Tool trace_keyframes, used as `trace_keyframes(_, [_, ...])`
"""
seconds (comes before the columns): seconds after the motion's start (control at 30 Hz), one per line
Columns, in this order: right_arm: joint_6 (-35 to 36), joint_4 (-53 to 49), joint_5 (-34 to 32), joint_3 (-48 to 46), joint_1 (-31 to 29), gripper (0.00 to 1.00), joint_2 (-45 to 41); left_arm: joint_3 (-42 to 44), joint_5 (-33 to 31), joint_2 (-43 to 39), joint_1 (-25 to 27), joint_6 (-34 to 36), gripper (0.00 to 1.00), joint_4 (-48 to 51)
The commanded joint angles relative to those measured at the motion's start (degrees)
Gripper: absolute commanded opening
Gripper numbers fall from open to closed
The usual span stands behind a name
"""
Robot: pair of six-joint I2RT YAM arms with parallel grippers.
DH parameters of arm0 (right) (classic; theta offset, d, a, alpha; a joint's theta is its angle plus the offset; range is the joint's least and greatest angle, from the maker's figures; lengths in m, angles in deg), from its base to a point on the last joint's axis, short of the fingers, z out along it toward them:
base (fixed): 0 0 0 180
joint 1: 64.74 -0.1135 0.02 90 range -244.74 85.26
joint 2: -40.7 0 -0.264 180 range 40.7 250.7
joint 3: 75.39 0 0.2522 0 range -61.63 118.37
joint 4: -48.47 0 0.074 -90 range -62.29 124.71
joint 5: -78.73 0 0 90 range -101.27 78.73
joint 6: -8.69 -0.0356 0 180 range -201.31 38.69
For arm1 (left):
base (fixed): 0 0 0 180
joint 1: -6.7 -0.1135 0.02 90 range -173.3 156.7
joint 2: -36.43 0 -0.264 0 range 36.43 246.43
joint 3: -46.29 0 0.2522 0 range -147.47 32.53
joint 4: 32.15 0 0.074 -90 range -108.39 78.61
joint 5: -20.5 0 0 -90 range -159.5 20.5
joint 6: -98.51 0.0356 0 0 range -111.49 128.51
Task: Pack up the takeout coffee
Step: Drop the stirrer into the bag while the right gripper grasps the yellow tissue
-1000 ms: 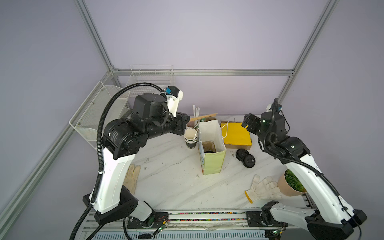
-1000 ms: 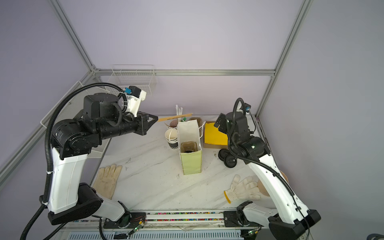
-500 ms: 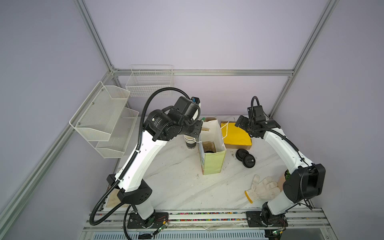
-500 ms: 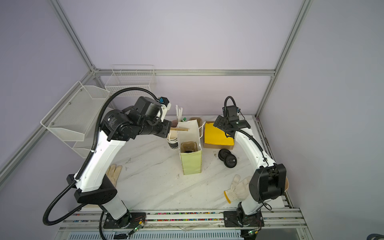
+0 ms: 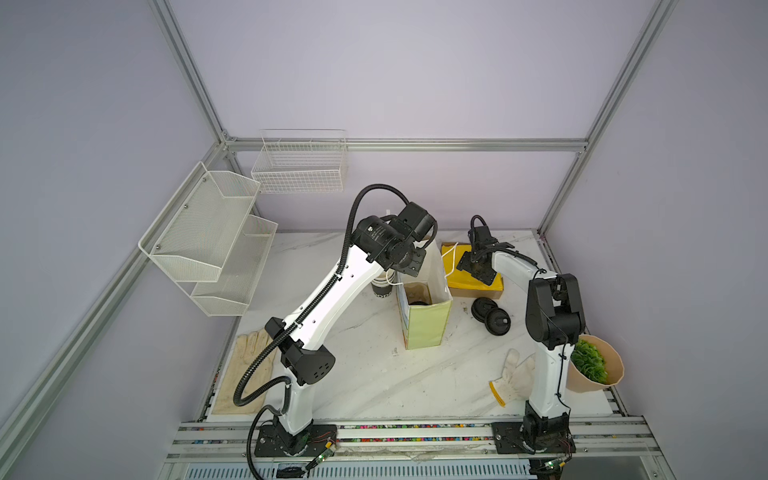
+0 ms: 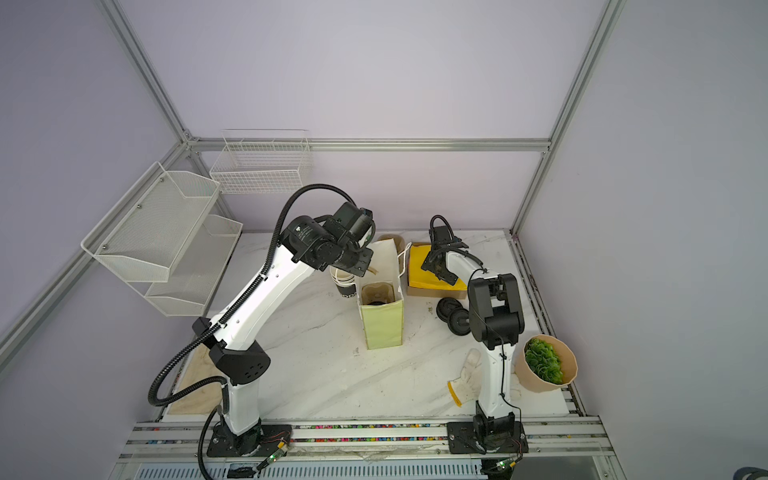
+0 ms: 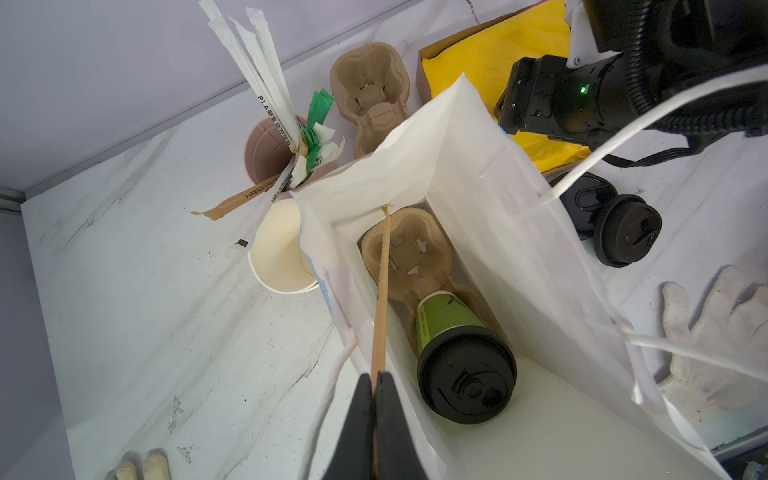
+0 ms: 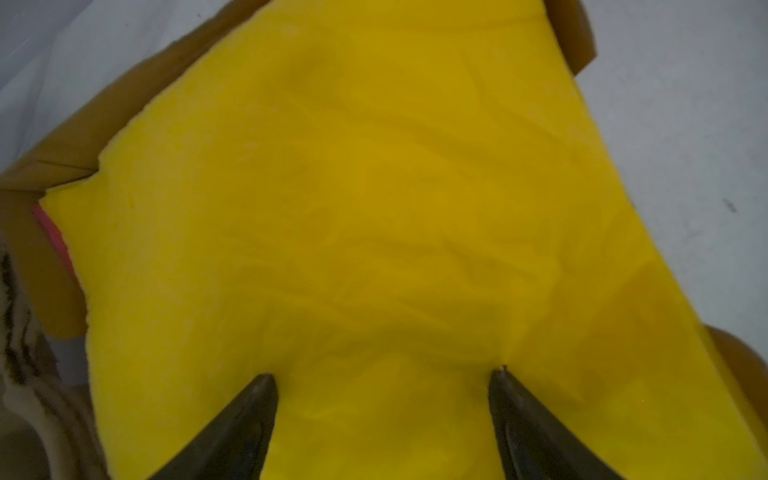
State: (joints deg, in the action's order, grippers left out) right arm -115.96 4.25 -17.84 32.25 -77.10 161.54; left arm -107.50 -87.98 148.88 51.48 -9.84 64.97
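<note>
The takeout coffee (image 7: 451, 332) sits in the pulp carrier (image 7: 411, 253) inside the paper bag (image 7: 478, 174), just below the left claw (image 7: 376, 376) (pinched on a brown stick (image 7: 382, 282)), while the right claw (image 8: 381, 373) gapes over yellow cloth (image 8: 374, 187).

There's the takeout coffee (image 7: 446, 328), olive green with a paler band and a black lid (image 7: 465, 380), over a tan pulp carrier (image 7: 411, 257) in a paper bag (image 7: 478, 174), white inside and pale lime outside. Black left pincer (image 7: 376, 376) on a tan stir stick (image 7: 382, 291), black right pincer (image 8: 382, 374) framing a bright yellow sheet (image 8: 374, 208) in a brown cardboard box (image 8: 54, 266). On the white, grey-veined marble counter (image 5: 374, 374): black loose lids (image 5: 496, 322) and a white glove (image 5: 511, 376) with a yellow cuff.
</note>
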Motion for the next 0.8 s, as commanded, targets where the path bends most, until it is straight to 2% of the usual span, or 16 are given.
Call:
trace_keyframes(0.0, [0.7,2.0,0.0,1.9,0.5,0.71,0.9,-1.1,-2.0,-0.5,0.2,0.9,0.11,-3.5])
trace_keyframes(0.23, [2.0,3.6,0.9,1.1,0.7,0.30,1.1,-0.5,-1.2,-0.4,0.2,1.6,0.31,-6.2])
trace_keyframes(0.33, [2.4,4.1,0.9,0.7,0.7,0.21,-0.2,-0.5,-0.5,-1.0,0.2,1.7,0.44,-7.1])
trace_keyframes(0.4, [2.6,4.2,0.9,0.6,0.7,0.14,-1.1,-0.5,-0.2,-1.5,0.2,1.8,0.45,-7.6])
trace_keyframes(0.57, [2.5,4.6,0.3,-0.3,0.9,0.01,-5.4,-0.1,-1.2,-4.5,0.2,2.1,0.51,-9.7])
trace_keyframes(0.77, [2.2,5.1,-0.5,-1.2,1.1,0.00,-13.2,7.1,-6.0,-12.2,0.2,2.7,0.55,-16.1])
